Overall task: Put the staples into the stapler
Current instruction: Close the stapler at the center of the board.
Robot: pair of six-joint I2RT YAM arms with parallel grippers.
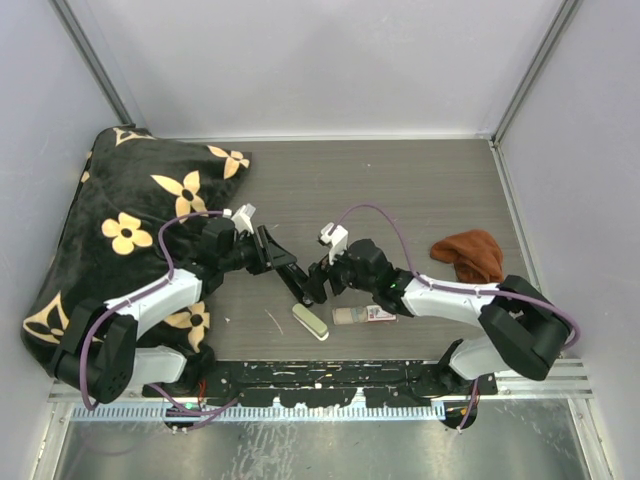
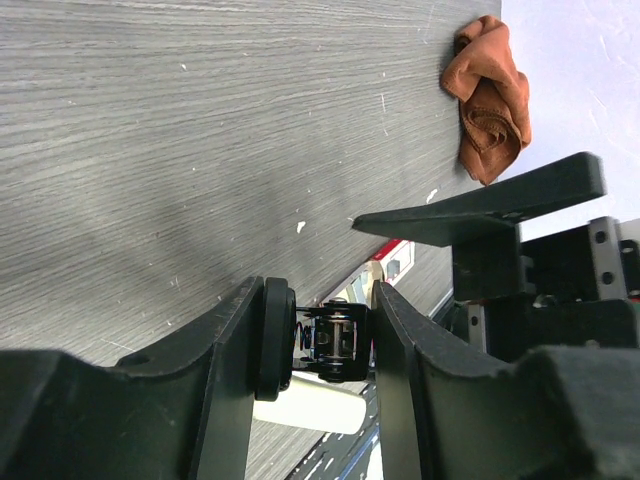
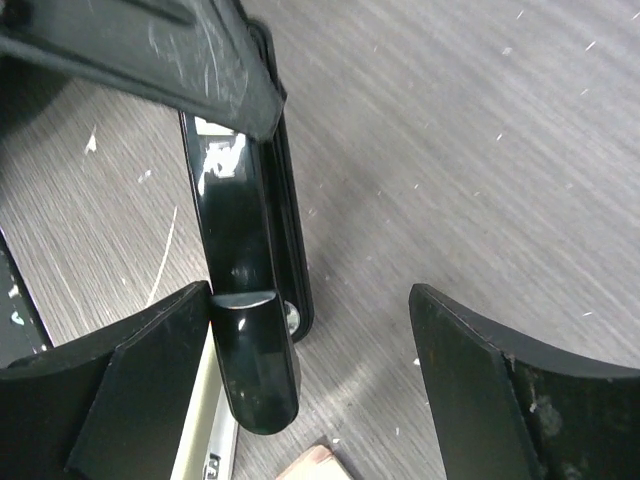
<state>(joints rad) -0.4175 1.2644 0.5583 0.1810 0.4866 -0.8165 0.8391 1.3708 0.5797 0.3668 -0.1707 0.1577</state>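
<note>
The black stapler (image 1: 292, 275) is held slanted above mid-table, and my left gripper (image 1: 266, 252) is shut on its rear hinge end (image 2: 340, 342). My right gripper (image 3: 310, 300) stands open around the stapler's glossy front end (image 3: 252, 360). Its left finger touches the stapler's side; a wide gap separates the stapler from the right finger. The silvery staples lie on the table just right of the stapler's tip, in their small clear box with a red-and-white label at one end.
A cream-green oblong (image 1: 310, 322) lies just in front of the stapler's tip. An orange cloth (image 1: 470, 255) is crumpled at the right. A black flowered fabric (image 1: 120, 215) covers the table's left side. Grey walls enclose the table.
</note>
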